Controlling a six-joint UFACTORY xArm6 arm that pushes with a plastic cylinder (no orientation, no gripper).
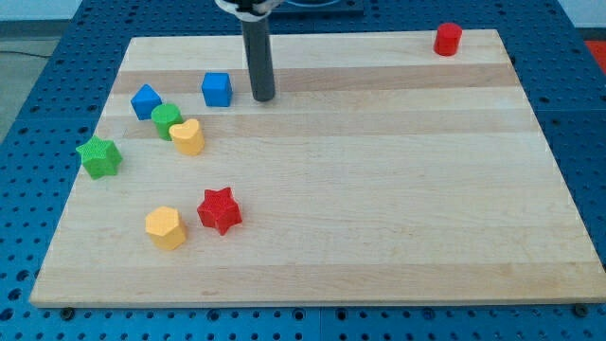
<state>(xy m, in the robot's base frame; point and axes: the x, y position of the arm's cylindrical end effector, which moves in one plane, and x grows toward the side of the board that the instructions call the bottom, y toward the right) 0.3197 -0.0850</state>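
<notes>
My tip (263,97) rests on the wooden board (379,189) near the view's top left, just right of a blue cube (217,89) with a small gap between them. Further left sits a second blue block (146,100). Below these a green block (167,120) touches a yellow heart-shaped block (188,137). A green star (98,156) lies near the board's left edge. Lower down, a red star (220,209) sits beside a yellow hexagonal block (166,227). A red cylinder (448,39) stands alone at the top right corner.
The board lies on a blue perforated table (587,114) that shows all around its edges. The rod's upper part and white mount (248,8) leave the view at the top.
</notes>
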